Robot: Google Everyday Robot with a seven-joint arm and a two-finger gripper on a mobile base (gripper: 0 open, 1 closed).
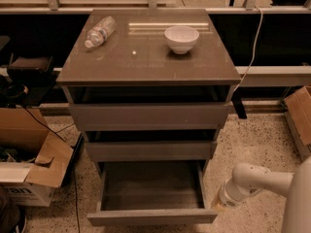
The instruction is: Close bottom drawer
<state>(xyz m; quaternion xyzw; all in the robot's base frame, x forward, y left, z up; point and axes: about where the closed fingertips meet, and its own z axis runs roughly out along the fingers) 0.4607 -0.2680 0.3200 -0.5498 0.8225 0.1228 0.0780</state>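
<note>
The bottom drawer (151, 216) is the lowest of three grey-brown drawers in the cabinet. It is pulled far out and its shallow box looks empty. My gripper (220, 204) is low at the bottom right, on the end of the white arm (262, 181). It sits just to the right of the drawer's right front corner, close to the floor. The two drawers above stick out only slightly.
On the cabinet top (146, 64) lie a plastic bottle (99, 31) and a white bowl (181, 38). An open cardboard box (29, 171) stands on the floor at the left, another box (300, 115) at the right. A cable (252, 47) hangs behind the cabinet.
</note>
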